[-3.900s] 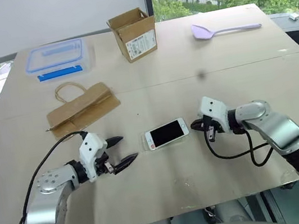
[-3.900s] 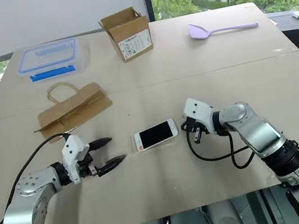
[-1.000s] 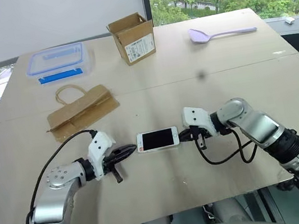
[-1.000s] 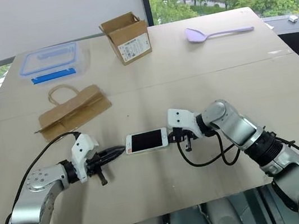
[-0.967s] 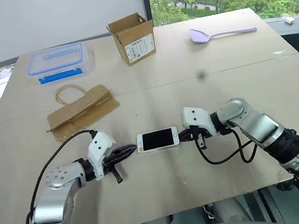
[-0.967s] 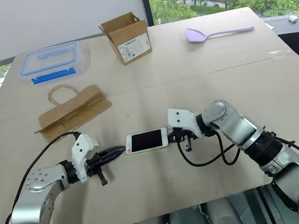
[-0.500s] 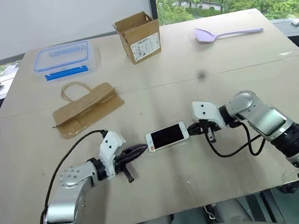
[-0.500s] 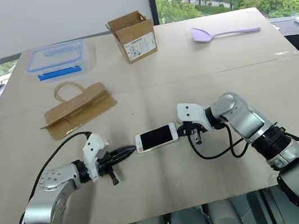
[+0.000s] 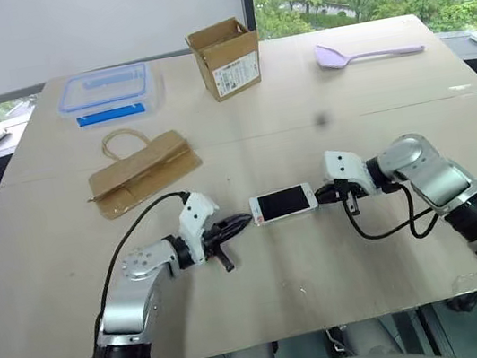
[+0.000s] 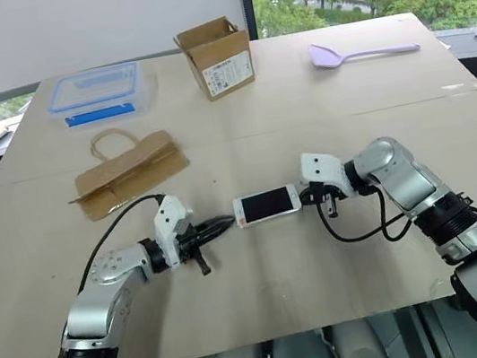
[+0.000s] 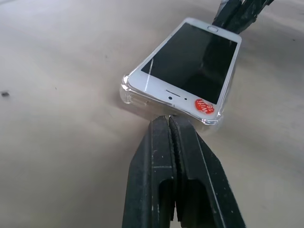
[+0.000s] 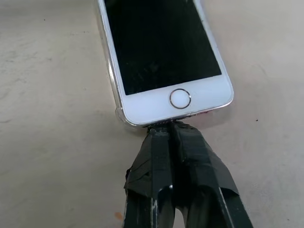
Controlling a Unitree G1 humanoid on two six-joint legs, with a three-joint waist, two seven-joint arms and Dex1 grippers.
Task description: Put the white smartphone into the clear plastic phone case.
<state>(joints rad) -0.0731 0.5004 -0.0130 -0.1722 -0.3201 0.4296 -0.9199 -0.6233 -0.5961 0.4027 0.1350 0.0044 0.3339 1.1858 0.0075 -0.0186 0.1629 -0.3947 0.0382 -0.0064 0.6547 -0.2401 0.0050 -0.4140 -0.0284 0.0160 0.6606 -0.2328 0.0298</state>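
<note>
At frame centre the white smartphone lies on the clear plastic phone case — seating step. Closed, empty left gripper and right gripper bracket its ends; next, press it flush.

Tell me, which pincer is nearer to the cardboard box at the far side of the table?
Right. The right pincer is at the phone's right end, closer to the cardboard box. The left pincer is at the phone's left end, lower toward the table's near edge.
</note>
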